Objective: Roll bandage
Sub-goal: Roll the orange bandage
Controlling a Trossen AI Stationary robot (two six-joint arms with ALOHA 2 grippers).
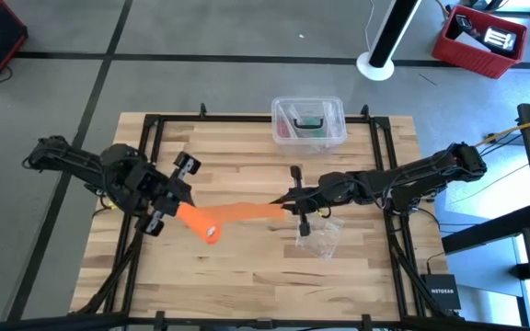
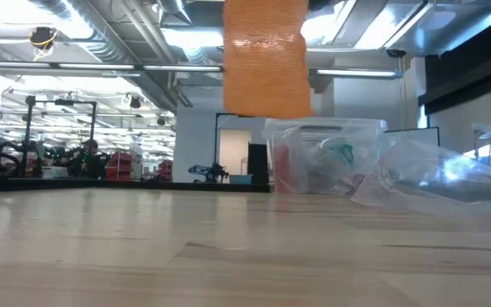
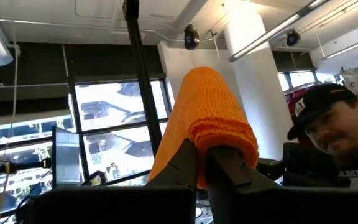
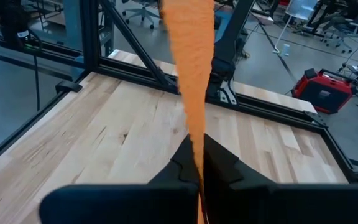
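The bandage (image 1: 233, 213) is up in the air over the middle of the table (image 1: 247, 276). It is bright orange. It stretches flat between the two grippers, from left to right.

The left gripper (image 1: 184, 211) holds the left end. That end is partly rolled into a small fat roll (image 1: 206, 227). In the left wrist view the two dark fingers (image 3: 185, 165) pinch the thick orange roll (image 3: 213, 124) tight. The left jaws are closed on the bandage.

The right gripper (image 1: 288, 206) holds the right end, close to the middle of the table. In the right wrist view the thin orange band (image 4: 191, 68) runs away from between the two fingers (image 4: 219, 165). The right jaws are closed on the bandage too.

In the low view the bandage (image 2: 264, 60) hangs high above the wood and does not touch it.

A clear box (image 1: 308, 121) sits at the far edge of the table, with small things inside. A clear plastic bag (image 1: 320, 237) lies on the wood just near the right gripper.

A person in a dark cap (image 3: 331, 134) shows in the left wrist view, behind the roll. A red crate (image 1: 481, 39) stands on the floor, far right.
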